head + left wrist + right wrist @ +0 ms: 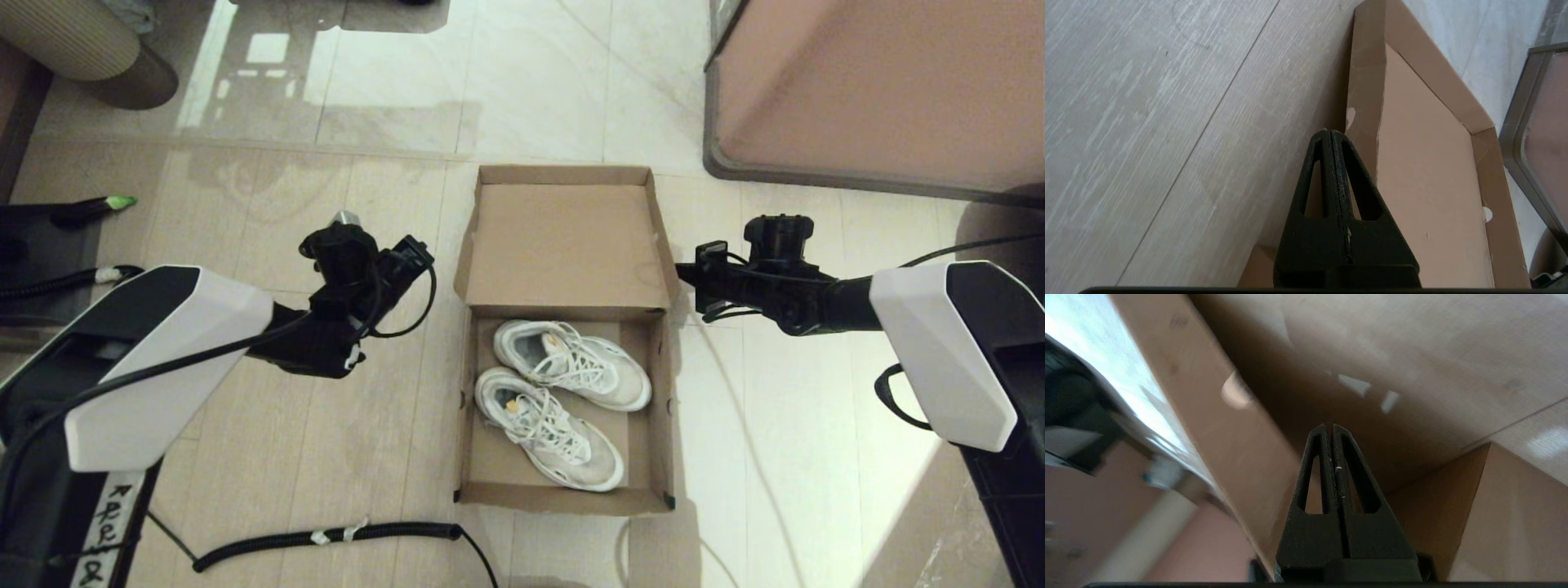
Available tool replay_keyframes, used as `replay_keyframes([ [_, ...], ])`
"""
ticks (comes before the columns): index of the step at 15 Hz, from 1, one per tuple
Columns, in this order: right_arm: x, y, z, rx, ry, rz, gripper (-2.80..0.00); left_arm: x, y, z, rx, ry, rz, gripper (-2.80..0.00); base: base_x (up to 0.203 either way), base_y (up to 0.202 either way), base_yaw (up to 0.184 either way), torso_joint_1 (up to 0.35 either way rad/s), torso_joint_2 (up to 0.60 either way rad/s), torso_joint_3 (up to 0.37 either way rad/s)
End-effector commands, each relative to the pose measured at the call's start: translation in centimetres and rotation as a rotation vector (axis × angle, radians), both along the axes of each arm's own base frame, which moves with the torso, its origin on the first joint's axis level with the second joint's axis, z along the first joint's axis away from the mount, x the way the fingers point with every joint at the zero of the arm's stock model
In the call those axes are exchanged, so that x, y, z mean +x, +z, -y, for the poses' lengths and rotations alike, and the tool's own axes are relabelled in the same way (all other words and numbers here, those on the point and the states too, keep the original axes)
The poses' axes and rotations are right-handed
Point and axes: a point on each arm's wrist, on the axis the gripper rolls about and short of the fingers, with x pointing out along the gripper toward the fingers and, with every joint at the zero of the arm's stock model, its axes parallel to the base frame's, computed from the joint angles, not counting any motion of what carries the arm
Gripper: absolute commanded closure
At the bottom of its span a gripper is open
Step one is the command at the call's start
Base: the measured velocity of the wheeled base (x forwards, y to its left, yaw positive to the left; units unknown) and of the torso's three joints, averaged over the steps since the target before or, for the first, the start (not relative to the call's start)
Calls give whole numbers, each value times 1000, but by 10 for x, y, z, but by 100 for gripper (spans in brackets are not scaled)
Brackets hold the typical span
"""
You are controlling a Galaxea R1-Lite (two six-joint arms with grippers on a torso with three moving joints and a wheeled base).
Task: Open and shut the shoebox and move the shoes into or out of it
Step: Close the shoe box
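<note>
The brown cardboard shoebox (563, 500) sits open on the floor in the head view, its lid (563, 245) flipped back flat. Two white sneakers lie inside side by side, one farther back (575, 363) and one nearer (547, 431). My left gripper (418, 249) is shut and empty, just left of the lid's left wall (1365, 94); its tip (1329, 131) is close to that wall. Shut and empty too, my right gripper (684, 275) is at the lid's right edge, and its tip (1329, 426) is by the lid's outer side wall (1216, 428).
A large pinkish-brown block with a dark rim (882, 90) stands at the back right, close to the lid. A black corrugated cable (326, 537) lies on the floor at the front left. A grey ribbed roll (82, 49) is at the back left.
</note>
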Motion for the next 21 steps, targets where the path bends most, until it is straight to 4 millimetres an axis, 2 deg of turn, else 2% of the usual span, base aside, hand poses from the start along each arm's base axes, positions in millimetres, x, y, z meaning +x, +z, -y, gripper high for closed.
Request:
replay_keyframes([
  [1,5,-16,-2,22,34,-2,0,-4,6,2,-7,4,8,0,0,0,0,0,0,0],
  [5,8,-16,-3,102,140,54,0,-7,14,0,-9,7,20,0,0,0,0,0,0,0],
  [12,12,-30,2,166,284,61,0,-5,9,1,-4,7,8,0,0,0,0,0,0,0],
  [15,12,-35,3,168,299,49,0,12,-15,2,28,15,-2,0,0,0,0,0,0,0],
  [19,12,-35,-3,164,312,52,0,40,-10,15,13,-3,77,0,0,0,0,0,0,0],
  [21,13,-38,-4,165,315,49,0,38,-18,31,-25,-60,35,0,0,0,0,0,0,0],
])
